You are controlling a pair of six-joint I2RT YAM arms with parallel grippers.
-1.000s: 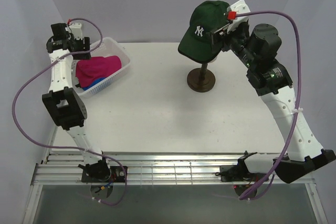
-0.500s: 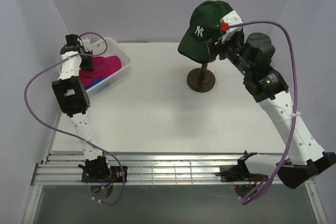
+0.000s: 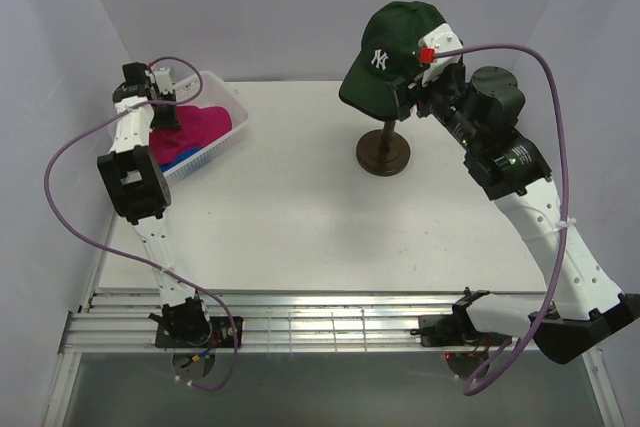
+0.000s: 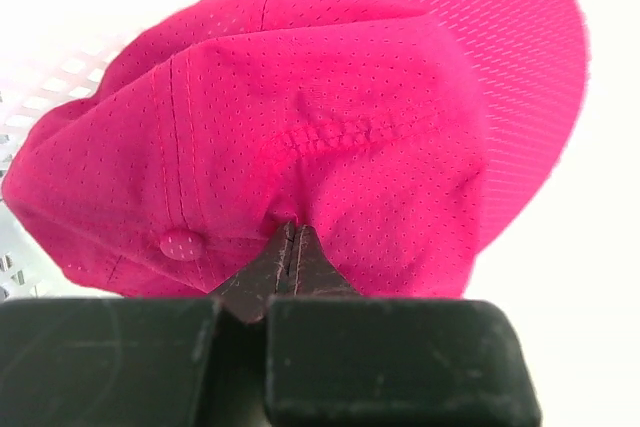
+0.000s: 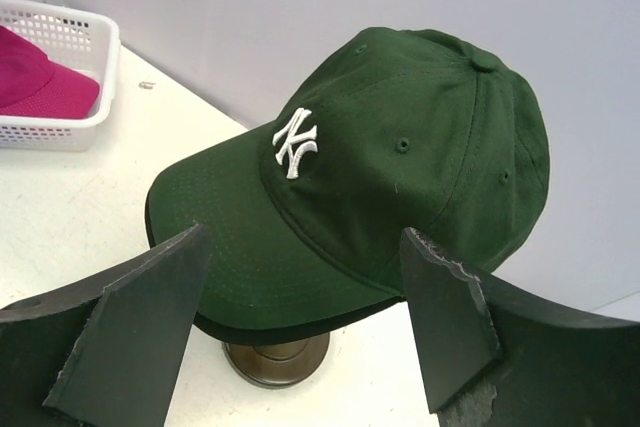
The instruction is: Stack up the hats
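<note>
Since a second ago the left gripper [image 4: 288,247] has closed and now pinches the magenta cap [image 4: 330,117] in the basket [image 5: 55,132] at 10 o'clock. The right gripper [image 5: 305,237], spread, faces the green "NY" cap [image 5: 400,147] at 1 o'clock.

Bright, even light; blown-out white glare around the magenta cap [image 4: 300,127].

The left arm [image 3: 152,242] and right arm [image 3: 545,222] have white links with black joints. A thin purple cable [image 3: 46,187] loops beside each.
</note>
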